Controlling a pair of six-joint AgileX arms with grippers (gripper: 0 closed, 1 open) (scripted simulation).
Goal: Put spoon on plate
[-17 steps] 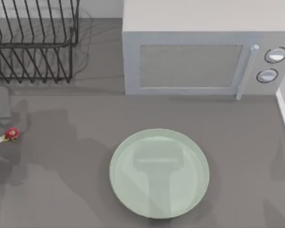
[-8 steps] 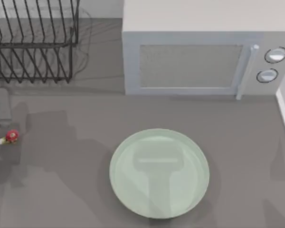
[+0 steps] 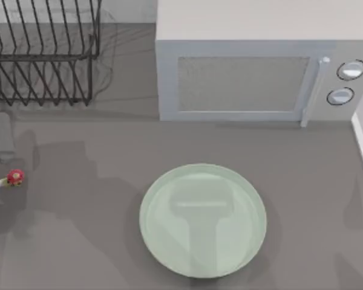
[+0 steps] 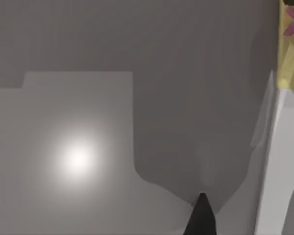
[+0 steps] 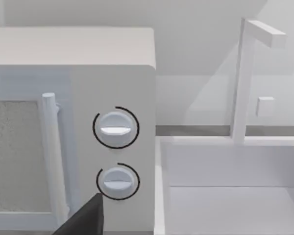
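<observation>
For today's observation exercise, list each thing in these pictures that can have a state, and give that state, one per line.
Small white spoon with red round knob: held by the left gripper above the grey table at the top view's left edge, not on the plate.
Large round pale mint-green plate: flat on the table, nothing on it.
White microwave: door closed.
Black wire dish rack: holds nothing visible.

The left arm (image 3: 2,140) sits just below the dish rack (image 3: 42,51), at the table's far left edge.
</observation>
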